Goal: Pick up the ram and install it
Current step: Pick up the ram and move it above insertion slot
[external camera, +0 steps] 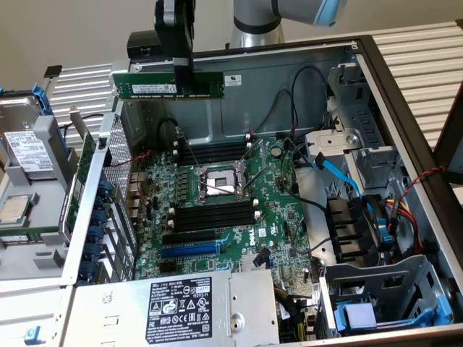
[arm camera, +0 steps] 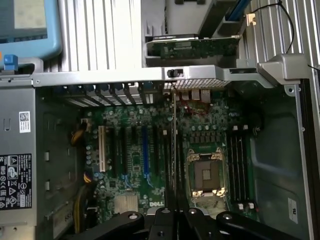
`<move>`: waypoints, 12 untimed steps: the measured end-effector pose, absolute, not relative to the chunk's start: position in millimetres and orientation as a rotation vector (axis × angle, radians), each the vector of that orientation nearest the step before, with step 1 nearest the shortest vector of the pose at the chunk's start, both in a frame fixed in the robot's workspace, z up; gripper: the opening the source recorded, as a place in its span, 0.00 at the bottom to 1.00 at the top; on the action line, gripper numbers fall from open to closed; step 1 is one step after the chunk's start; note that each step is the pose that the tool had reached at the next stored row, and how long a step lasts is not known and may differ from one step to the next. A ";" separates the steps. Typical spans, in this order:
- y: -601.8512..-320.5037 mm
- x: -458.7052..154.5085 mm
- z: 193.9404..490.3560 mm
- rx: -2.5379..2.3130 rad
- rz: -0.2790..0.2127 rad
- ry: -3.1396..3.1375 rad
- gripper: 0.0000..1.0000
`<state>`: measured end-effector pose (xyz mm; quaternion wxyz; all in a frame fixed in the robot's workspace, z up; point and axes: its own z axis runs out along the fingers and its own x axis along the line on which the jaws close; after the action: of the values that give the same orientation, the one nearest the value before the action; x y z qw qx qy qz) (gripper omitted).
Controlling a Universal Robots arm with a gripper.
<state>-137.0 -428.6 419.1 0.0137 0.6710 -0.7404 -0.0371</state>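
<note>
A plain beige wall [external camera: 72,29] stands behind a table of pale slats [external camera: 419,43]. On the table lies an open grey computer case [external camera: 405,94] on its side, its inside facing up. A green motherboard [external camera: 278,217] covers the case floor, and a silver power supply [external camera: 130,311] sits at the near edge.

The grey robot arm [external camera: 289,11] reaches in from above. Its black gripper [external camera: 182,69] is clamped on the ram [external camera: 168,84], which hangs level in the air over the case's far wall, toward the exterior view's left. The ram is well apart from the black memory slots [external camera: 213,215] on either side of the bare CPU socket [external camera: 219,183]. In the wrist view the gripper [arm camera: 175,220] holds the ram [arm camera: 173,150] edge-on, a thin line just beside the socket.

A blue expansion slot [external camera: 189,249] lies near the power supply. The board is printed "DELL" [external camera: 269,230]. The power supply's black label [external camera: 181,305] and the ram's white label [external camera: 155,89] are too fine to read.
</note>
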 end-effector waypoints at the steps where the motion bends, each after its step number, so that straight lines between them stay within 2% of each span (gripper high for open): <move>1: -428.2 -133.7 419.0 2.090 -0.115 -2.306 0.12; 12: -414.3 -118.9 417.5 2.096 -0.102 -2.294 0.12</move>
<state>-118.9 -414.3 417.5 0.0165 0.6740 -0.7378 -0.0330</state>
